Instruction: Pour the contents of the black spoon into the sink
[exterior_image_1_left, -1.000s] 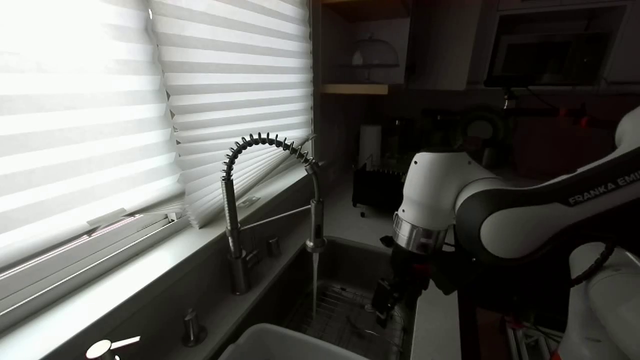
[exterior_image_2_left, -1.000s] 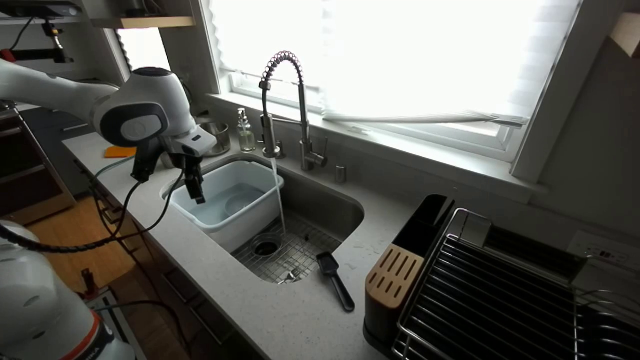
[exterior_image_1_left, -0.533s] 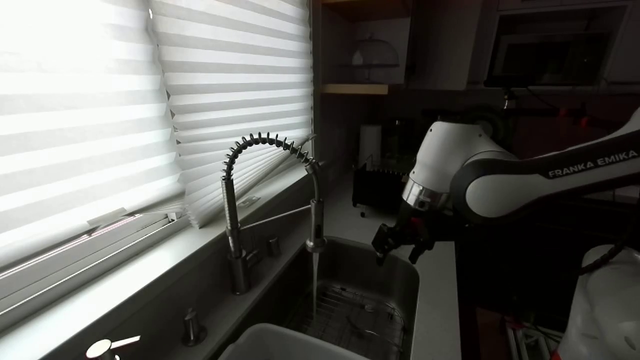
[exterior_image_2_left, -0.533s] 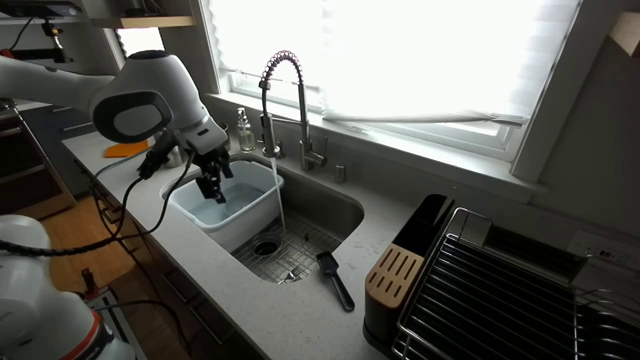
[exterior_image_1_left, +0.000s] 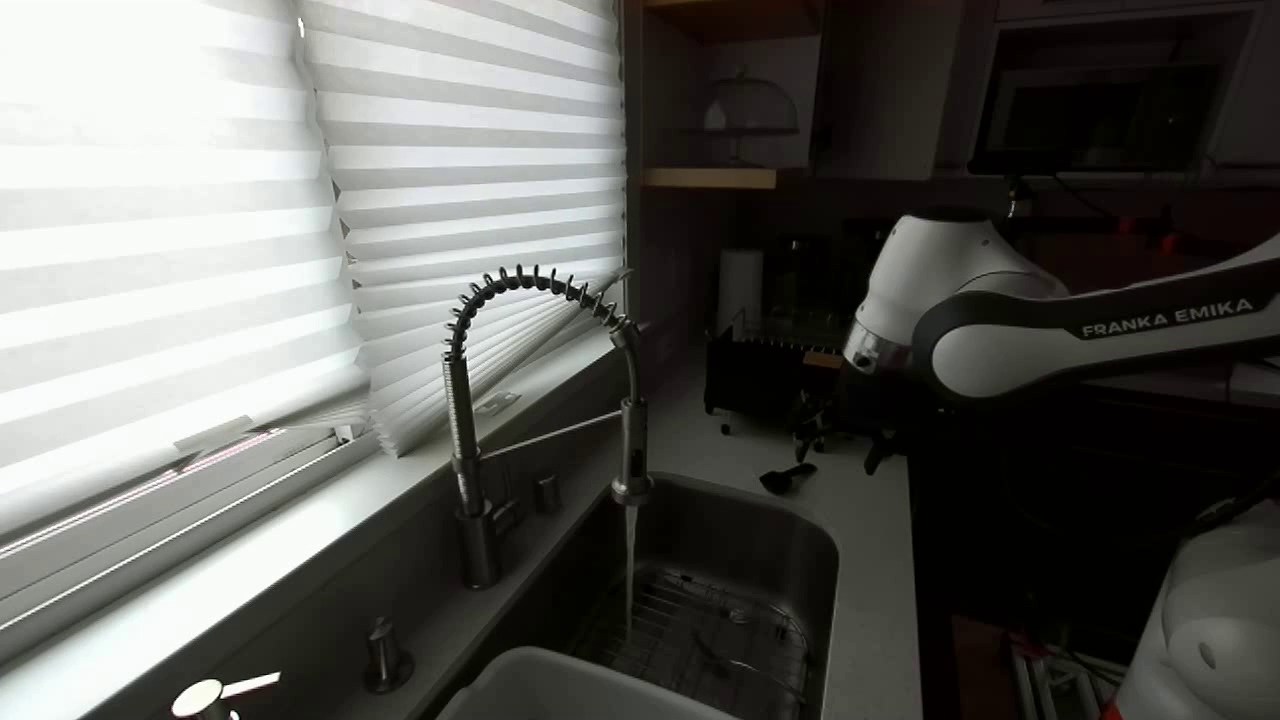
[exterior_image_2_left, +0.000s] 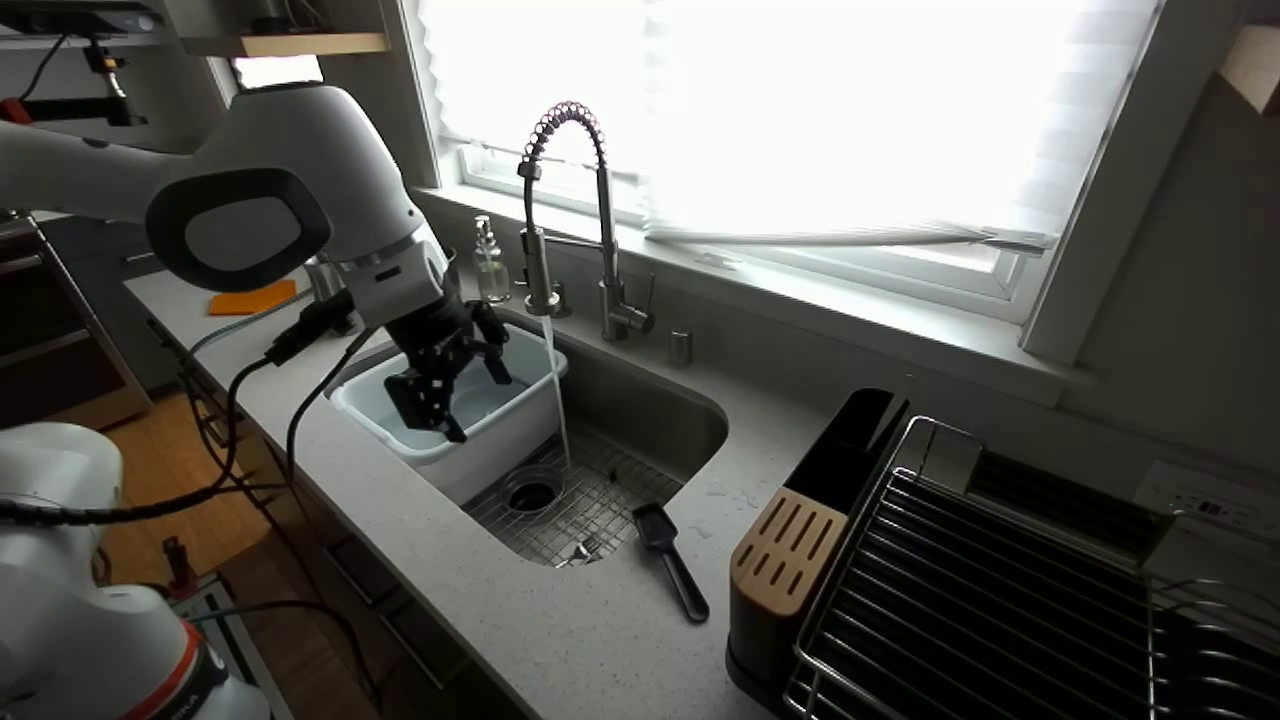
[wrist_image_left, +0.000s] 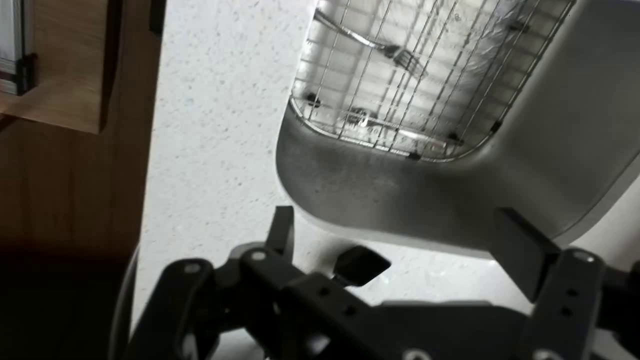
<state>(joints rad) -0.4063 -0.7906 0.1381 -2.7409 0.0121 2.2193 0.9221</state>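
Observation:
The black spoon lies on the counter beside the rim of the sink, its bowl end at the rim. It also shows in an exterior view. In the wrist view only the spoon's bowl shows, and a finger linkage hides its handle. I cannot tell what is in the bowl. The sink fills the upper right of the wrist view. My gripper is open and empty, above the counter and the sink's end. In both exterior views the gripper is apart from the spoon.
Water runs from the spring faucet into the sink. A white tub with water stands in the sink. A fork lies on the sink's wire grid. A dish rack and a wood-topped black holder stand near the spoon.
My gripper has risen and moved from over the sink towards the counter end with the spoon. Its spread fingers now show clearly. The spoon has not moved.

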